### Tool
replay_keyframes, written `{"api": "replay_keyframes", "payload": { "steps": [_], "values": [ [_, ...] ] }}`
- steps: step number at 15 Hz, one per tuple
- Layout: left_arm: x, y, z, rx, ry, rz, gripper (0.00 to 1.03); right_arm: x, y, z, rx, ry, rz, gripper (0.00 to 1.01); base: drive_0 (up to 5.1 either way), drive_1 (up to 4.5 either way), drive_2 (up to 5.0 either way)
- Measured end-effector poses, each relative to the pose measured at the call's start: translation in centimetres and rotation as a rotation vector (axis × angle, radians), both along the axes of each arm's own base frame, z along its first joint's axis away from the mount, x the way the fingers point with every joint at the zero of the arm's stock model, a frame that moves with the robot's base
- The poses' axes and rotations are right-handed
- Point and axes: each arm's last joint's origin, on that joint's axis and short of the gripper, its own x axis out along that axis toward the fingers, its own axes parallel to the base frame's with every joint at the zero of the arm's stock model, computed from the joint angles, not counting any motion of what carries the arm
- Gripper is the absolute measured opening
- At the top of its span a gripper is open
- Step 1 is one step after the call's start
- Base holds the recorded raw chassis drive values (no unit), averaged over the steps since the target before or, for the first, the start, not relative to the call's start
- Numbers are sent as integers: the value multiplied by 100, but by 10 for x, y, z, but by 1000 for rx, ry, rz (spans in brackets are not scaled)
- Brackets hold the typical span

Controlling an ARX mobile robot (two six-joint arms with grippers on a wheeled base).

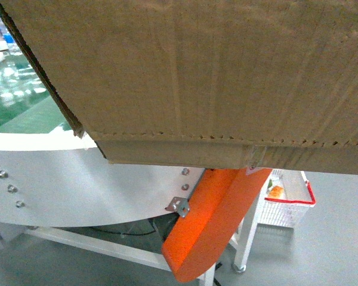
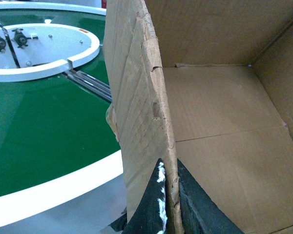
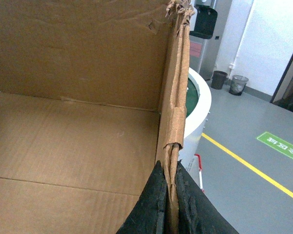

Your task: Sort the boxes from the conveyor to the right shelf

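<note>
A large brown cardboard box (image 1: 215, 71) fills the top of the head view, lifted off the green conveyor (image 1: 15, 98) and tilted toward the camera. In the left wrist view my left gripper (image 2: 172, 183) is shut on the box's ragged left wall (image 2: 141, 112), one black finger on each side. In the right wrist view my right gripper (image 3: 170, 178) is shut on the box's torn right wall (image 3: 176, 87). The box's inside (image 3: 73, 136) is bare. The right shelf is out of view. Neither gripper shows in the head view.
The conveyor's white side panel (image 1: 59, 185) with bolts and its orange housing (image 1: 212, 220) lie below the box. A white wire basket with a red rim (image 1: 289, 199) stands on the grey floor at right. A yellow floor line (image 3: 254, 168) and bins (image 3: 239, 84) lie beyond.
</note>
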Motion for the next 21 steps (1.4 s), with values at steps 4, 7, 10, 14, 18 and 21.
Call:
{"api": "replay_keyframes", "payload": {
  "steps": [4,7,10,14,18,21],
  "values": [
    [0,0,0,0,-1,-1,2,0,0,0,0,0,0,2,-162,-162,-162],
    [0,0,0,0,0,0,2,0,0,0,0,0,0,2,-151,-151,-151],
    [0,0,0,0,0,0,2,0,0,0,0,0,0,2,-151,-151,-151],
    [0,0,0,0,0,0,2,0,0,0,0,0,0,2,-151,-151,-151],
    [0,0,0,0,-1,0,2,0,0,0,0,0,0,2,-153,-153,-153],
    [0,0,0,0,0,0,2,0,0,0,0,0,0,2,-153,-153,-153]
  ]
}}
